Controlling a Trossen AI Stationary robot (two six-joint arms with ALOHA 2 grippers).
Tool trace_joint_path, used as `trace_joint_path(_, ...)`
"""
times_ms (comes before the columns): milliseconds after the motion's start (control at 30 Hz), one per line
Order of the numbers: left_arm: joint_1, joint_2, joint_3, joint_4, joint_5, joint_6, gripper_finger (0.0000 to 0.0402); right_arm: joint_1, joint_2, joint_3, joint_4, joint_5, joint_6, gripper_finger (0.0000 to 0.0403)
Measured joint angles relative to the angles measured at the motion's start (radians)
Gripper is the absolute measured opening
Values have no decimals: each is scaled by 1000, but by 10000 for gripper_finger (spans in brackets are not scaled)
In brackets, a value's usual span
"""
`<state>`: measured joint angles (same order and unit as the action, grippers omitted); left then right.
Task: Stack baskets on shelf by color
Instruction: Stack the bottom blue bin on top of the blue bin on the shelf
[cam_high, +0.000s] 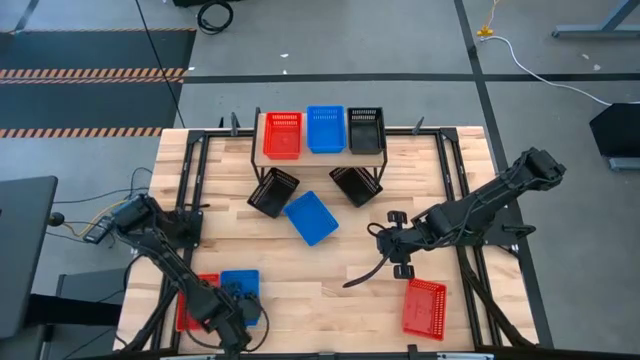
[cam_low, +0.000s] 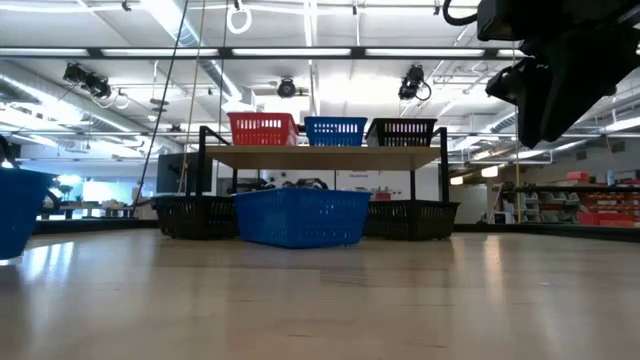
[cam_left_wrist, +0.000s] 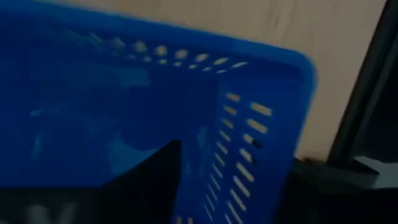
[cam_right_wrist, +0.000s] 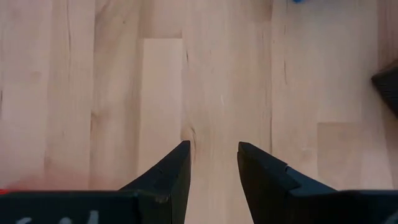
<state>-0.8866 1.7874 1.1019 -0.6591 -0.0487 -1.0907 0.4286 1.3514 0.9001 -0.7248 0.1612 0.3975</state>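
The shelf (cam_high: 322, 158) stands at the table's far edge with a red (cam_high: 282, 135), a blue (cam_high: 325, 128) and a black basket (cam_high: 365, 130) on its plank top. Two black baskets (cam_high: 273, 192) (cam_high: 356, 185) and a blue one (cam_high: 311, 218) rest on the table in front of it. A red basket (cam_high: 195, 300) and a blue basket (cam_high: 240, 288) sit at the near left. Another red basket (cam_high: 424, 308) lies at the near right. My left gripper (cam_high: 234, 314) is down at the near-left blue basket (cam_left_wrist: 124, 106), open, with one finger (cam_left_wrist: 149, 183) inside it near a side wall (cam_left_wrist: 249, 143). My right gripper (cam_right_wrist: 212, 155) hovers open over bare table (cam_high: 395, 248).
Black metal frame rails (cam_high: 190, 190) run along the table's left and right sides, and one rail (cam_left_wrist: 367, 106) passes close to the near-left blue basket. Free wood lies in the middle and near part of the table (cam_high: 330, 290).
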Motion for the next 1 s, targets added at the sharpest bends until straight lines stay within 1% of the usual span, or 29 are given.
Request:
trace_joint_path(67,29,-8,0,-23,-7,33,135,1,0,0,4,0,0,137)
trace_joint_path(167,84,-35,0,-30,-10,111,45,0,0,0,4,0,3,137)
trace_joint_path(200,104,-49,0,-44,-7,135,25,0,0,0,3,-2,7,137)
trace_joint_path(233,127,-66,0,-55,-5,159,15,0,0,0,3,-7,15,137)
trace_joint_path(333,200,-114,24,-121,-3,244,12,0,0,0,2,-34,40,137)
trace_joint_path(433,273,-152,108,-263,-33,371,6,1,0,0,1,-52,51,137)
trace_joint_path(567,368,-165,284,-454,-141,555,5,1,0,0,1,-53,52,137)
trace_joint_path(700,460,-166,484,-583,-277,740,3,0,0,0,1,-53,52,137)
trace_joint_path(833,575,-167,661,-656,-404,904,2,0,0,0,8,-50,53,137)
trace_joint_path(933,680,-167,755,-639,-423,1030,2,0,0,0,19,-50,53,137)
trace_joint_path(1000,752,-167,786,-609,-423,1119,2,0,0,0,31,-48,53,137)
